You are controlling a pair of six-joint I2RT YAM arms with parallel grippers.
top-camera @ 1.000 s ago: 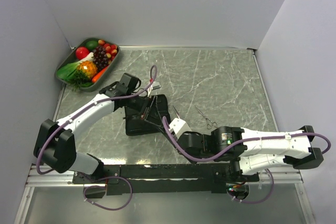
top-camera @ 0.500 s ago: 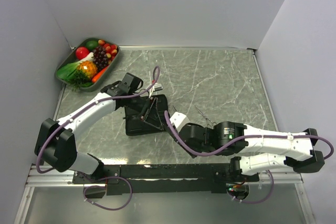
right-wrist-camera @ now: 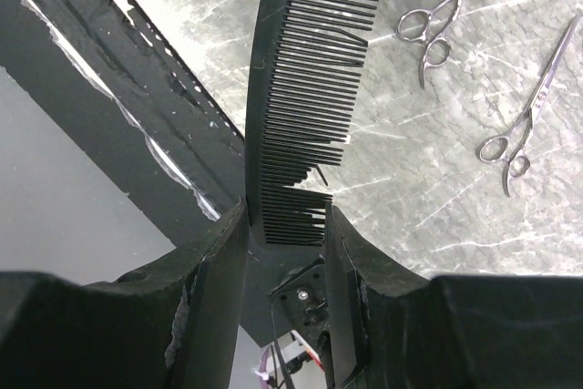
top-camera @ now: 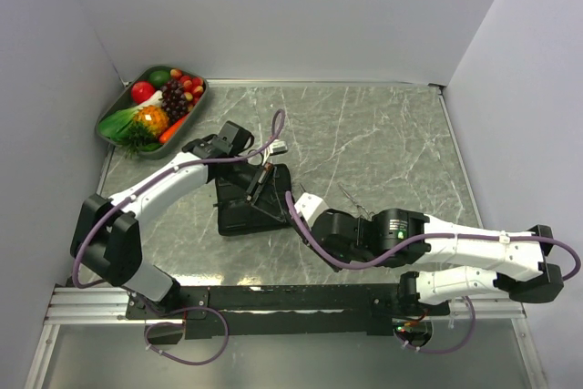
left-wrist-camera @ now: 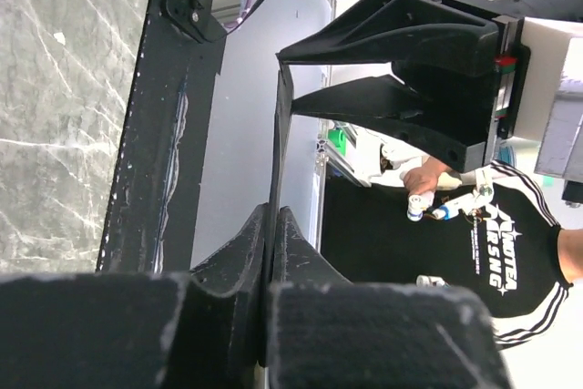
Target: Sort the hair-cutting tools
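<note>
One black comb (right-wrist-camera: 301,88) is gripped from both ends. My right gripper (right-wrist-camera: 284,216) is shut on its toothed end, and my left gripper (left-wrist-camera: 271,216) is shut on the same comb (left-wrist-camera: 278,161), seen edge-on as a thin bar running up to the right gripper (left-wrist-camera: 410,70). From above, the left gripper (top-camera: 261,175) and right gripper (top-camera: 299,209) meet over the black pouch (top-camera: 239,214). Two silver scissors (right-wrist-camera: 428,29) (right-wrist-camera: 524,125) lie on the marble beyond the comb. In the top view one pair of scissors (top-camera: 350,195) shows faintly beside the right arm.
A metal tray (top-camera: 117,102) of toy fruit and vegetables stands at the back left corner. Grey walls close in the left, back and right of the marble table (top-camera: 383,134). A black rail (top-camera: 291,296) runs along the near edge.
My left gripper has gone from open to shut on the comb. The right arm has barely moved, only slightly back.
</note>
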